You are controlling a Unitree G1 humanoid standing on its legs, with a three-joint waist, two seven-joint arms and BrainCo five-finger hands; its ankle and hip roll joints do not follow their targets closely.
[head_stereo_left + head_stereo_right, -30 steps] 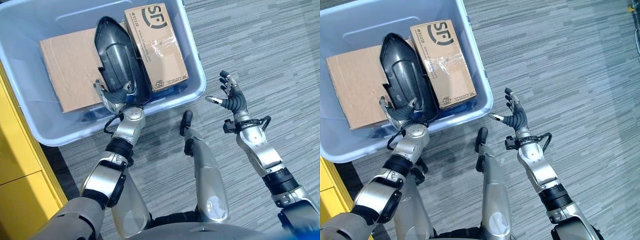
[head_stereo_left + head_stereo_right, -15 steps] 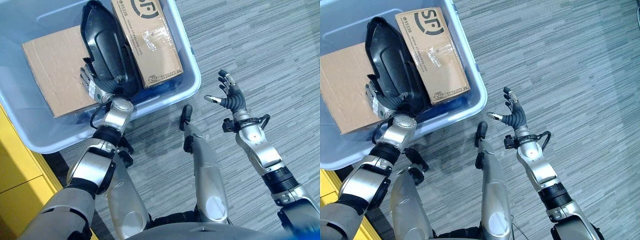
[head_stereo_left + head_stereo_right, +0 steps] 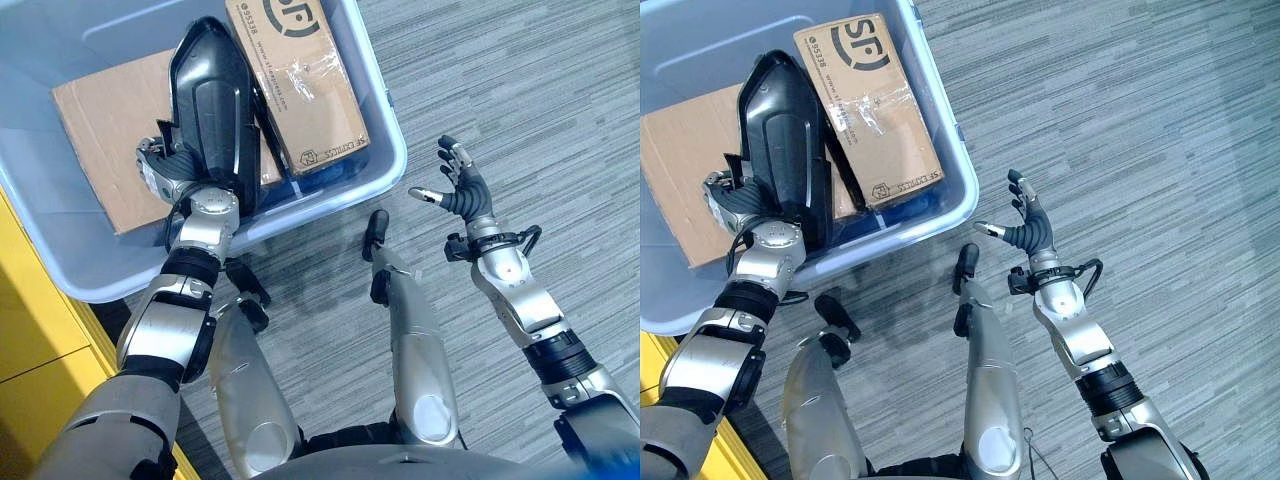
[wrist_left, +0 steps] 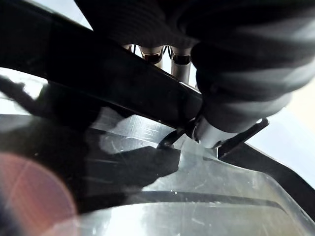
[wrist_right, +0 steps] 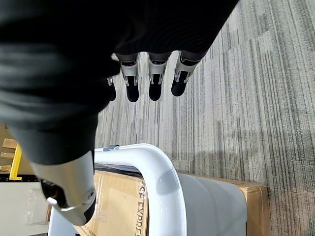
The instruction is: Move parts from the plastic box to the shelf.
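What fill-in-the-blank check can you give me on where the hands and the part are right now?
The left hand is shut on the ______ part. That part stands tilted inside the blue plastic ______. The right hand is ______ and holds nothing, above the grey floor. Beside the part lie two ______ boxes.

Missing words: black; box; open; cardboard

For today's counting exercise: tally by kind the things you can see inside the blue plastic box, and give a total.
Cardboard boxes: 2, a printed taped one and a plain flat one.
Black plastic parts: 1, tilted up on end with the left hand at its lower end.
Total: 3 in the plastic box.
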